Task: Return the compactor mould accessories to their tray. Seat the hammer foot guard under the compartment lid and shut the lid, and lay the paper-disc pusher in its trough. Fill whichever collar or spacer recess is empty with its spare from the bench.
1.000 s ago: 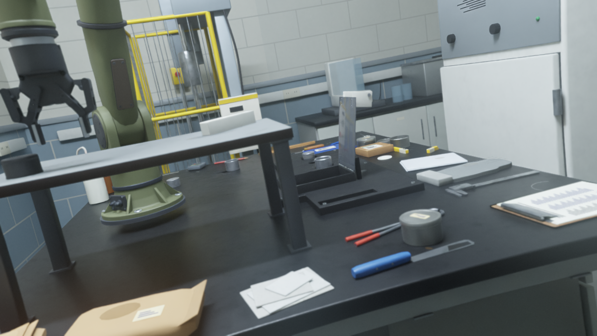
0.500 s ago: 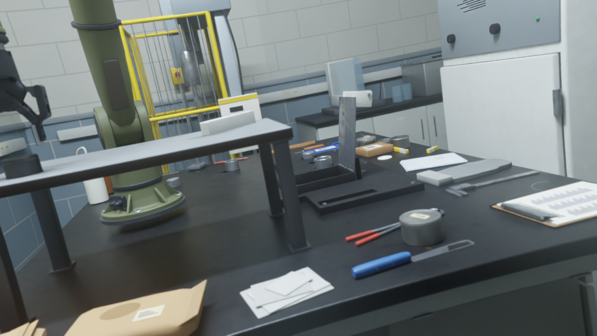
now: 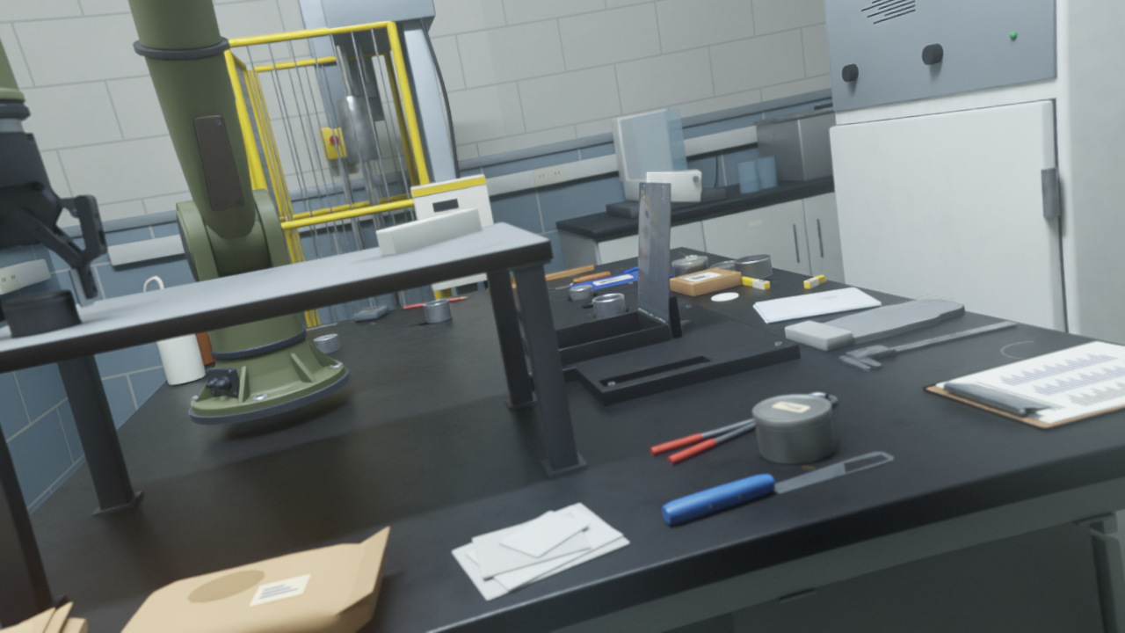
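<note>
My gripper (image 3: 47, 260) is at the far left edge, above the raised grey shelf. It is open and holds nothing. Part of it is cut off by the frame's edge. Just below it a dark round hammer foot guard (image 3: 39, 312) stands on the shelf (image 3: 275, 287). The black tray (image 3: 661, 346) lies in the middle of the bench. Its compartment lid (image 3: 654, 248) stands upright over the open compartment. A long empty trough (image 3: 657, 372) runs along the tray's front. A blue-handled pusher (image 3: 775, 486) lies near the bench's front edge.
A grey cylinder (image 3: 794, 427) stands beside red-handled tongs (image 3: 700, 441). Small metal rings (image 3: 607, 305) sit near the tray. The shelf's legs (image 3: 547, 370) stand between my arm's base (image 3: 260, 378) and the tray. Papers, a clipboard and an envelope lie around.
</note>
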Motion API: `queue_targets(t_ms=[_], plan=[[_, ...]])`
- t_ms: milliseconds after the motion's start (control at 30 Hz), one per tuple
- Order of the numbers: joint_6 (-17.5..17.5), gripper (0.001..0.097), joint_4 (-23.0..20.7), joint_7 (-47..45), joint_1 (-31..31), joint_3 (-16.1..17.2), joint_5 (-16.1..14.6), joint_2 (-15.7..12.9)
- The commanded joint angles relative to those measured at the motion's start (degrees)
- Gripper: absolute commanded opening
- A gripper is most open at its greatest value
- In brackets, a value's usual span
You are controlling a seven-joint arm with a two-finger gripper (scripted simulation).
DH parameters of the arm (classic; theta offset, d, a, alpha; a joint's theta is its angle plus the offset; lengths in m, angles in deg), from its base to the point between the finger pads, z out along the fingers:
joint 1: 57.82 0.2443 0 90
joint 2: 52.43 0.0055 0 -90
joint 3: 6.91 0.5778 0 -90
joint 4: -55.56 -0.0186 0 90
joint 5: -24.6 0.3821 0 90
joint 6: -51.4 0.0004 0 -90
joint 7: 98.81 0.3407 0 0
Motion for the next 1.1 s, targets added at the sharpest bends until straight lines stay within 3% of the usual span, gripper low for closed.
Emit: queue_targets(t_ms=[0,400,1067], plan=[[0.09,0.0750,-0.03,-0.04,-0.03,0.00,0.04,0.01],[0.26,0.0740,0.05,-0.11,-0.09,0.01,0.09,-0.03],[0.31,0.0340,0.11,-0.12,-0.10,0.03,0.10,-0.08]])
